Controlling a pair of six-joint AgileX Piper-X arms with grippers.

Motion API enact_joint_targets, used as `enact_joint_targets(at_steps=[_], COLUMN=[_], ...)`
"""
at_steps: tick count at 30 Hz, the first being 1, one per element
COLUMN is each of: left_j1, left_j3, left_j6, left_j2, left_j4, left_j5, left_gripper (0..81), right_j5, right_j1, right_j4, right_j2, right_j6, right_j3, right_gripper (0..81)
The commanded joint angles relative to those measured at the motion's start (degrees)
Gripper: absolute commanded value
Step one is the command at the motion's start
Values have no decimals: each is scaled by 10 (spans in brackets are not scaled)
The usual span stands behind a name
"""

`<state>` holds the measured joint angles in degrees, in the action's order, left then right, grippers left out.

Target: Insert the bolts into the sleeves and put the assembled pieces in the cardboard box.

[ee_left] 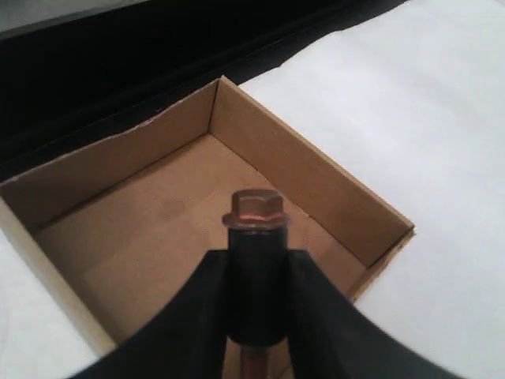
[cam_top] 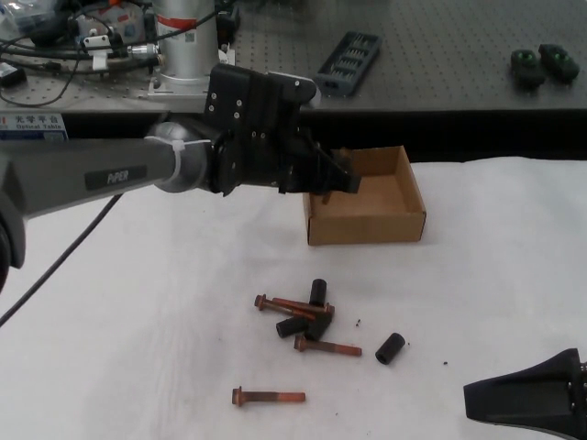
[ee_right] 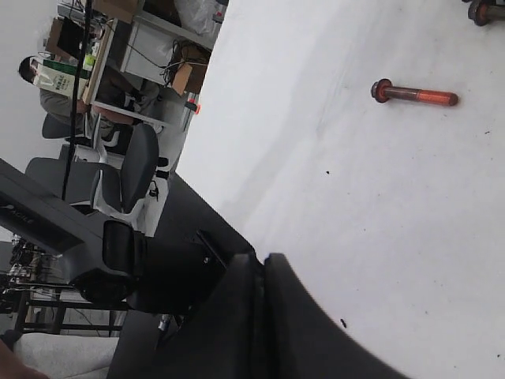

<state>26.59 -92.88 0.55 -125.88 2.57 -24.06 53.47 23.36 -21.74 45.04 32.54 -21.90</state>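
Left gripper [ee_left: 257,272] grasps sleeved bolt [ee_left: 253,229] above cardboard box [ee_left: 316,183]. Right gripper [ee_right: 260,260] high over white cloth [ee_right: 355,197], fingers pressed together. Loose bolt [ee_right: 414,95] nearby.

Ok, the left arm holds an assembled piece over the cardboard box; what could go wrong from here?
The left fingers clamp only the black sleeve; the bolt just hangs in it by its head, so it might slide out on landing. The sleeve sits near the cardboard box edge, not its middle, so a drop could clip the rim and bounce out.
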Motion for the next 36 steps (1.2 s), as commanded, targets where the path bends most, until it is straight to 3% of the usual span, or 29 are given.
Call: enact_joint_targets(at_steps=[1,5,9,11,21,27,30,33,36], left_j1=[-1,-1,-1,-1,-1,-1,-1,-1,-1], left_j3=[-12,-12,-12,-12,-13,-13,-13,-13,-13], left_j6=[-14,-24,-35,-35,-32,-255,-289,-240,-95], left_j2=[5,5,5,5,34,99,117,123,125], left_j4=[-5,-5,-11,-14,50,298,414,478,498], left_j5=[4,2,11,14,-7,1,20,19,14], left_gripper=[20,82,348,408,393,378,334,302,302], right_j5=[1,1,1,1,-1,-27,-47,-72,-86], right_j1=[2,2,2,2,2,2,2,2,2], right_j4=[-2,-2,-2,-2,-2,12,47,87,109], right_j2=[-5,-5,-5,-5,-5,-5,-5,-5,-5], right_j6=[-3,-3,-2,-2,-4,-26,-23,1,13], right_j3=[-2,-2,-2,-2,-2,-2,-4,-7,-12], right_gripper=[43,43,43,43,43,43,43,43,43])
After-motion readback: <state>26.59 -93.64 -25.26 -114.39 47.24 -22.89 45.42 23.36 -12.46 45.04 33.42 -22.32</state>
